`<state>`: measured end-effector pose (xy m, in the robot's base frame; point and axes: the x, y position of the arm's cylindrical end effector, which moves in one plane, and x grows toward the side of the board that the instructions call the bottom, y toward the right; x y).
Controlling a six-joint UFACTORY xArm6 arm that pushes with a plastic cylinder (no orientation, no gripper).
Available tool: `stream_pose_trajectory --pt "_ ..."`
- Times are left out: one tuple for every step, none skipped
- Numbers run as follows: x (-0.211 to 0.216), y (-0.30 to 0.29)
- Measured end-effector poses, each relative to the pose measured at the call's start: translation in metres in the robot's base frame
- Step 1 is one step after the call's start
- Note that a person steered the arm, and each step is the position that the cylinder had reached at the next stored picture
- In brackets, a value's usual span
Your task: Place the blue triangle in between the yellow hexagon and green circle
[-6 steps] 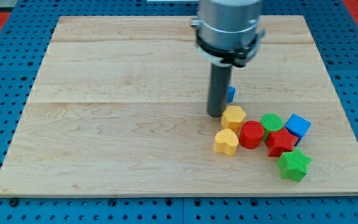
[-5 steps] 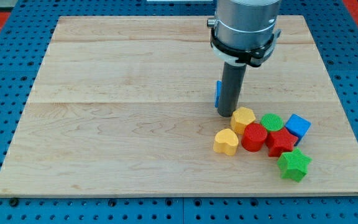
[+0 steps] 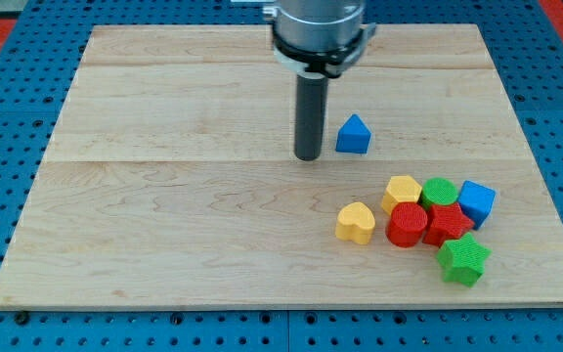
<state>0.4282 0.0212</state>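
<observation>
Ribbed blue triangle (image 3: pixel 353 135) beside my tip (image 3: pixel 308 156)

Yellow heart (image 3: pixel 356 222), red cylinder (image 3: pixel 407 225), red star (image 3: pixel 447 221), blue cube (image 3: pixel 477 202), green star (image 3: pixel 462 259) on wooden board (image 3: pixel 164 196).

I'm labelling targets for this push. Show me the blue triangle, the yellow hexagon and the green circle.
blue triangle (image 3: pixel 353 135): camera view, its front face.
yellow hexagon (image 3: pixel 402 190): camera view, its top face.
green circle (image 3: pixel 439 191): camera view, its top face.
</observation>
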Motion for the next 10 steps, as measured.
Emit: stream_pose_trajectory --pt "-0.027 0.013" --pt "-0.030 0.038" --pt "0.016 0.055" --pt "0.036 0.057" --pt "0.025 0.046" --pt "-0.010 0.041" --pt "-0.021 0.069" --pt "-0.009 0.114" --pt "0.003 0.128" --pt "-0.008 0.120"
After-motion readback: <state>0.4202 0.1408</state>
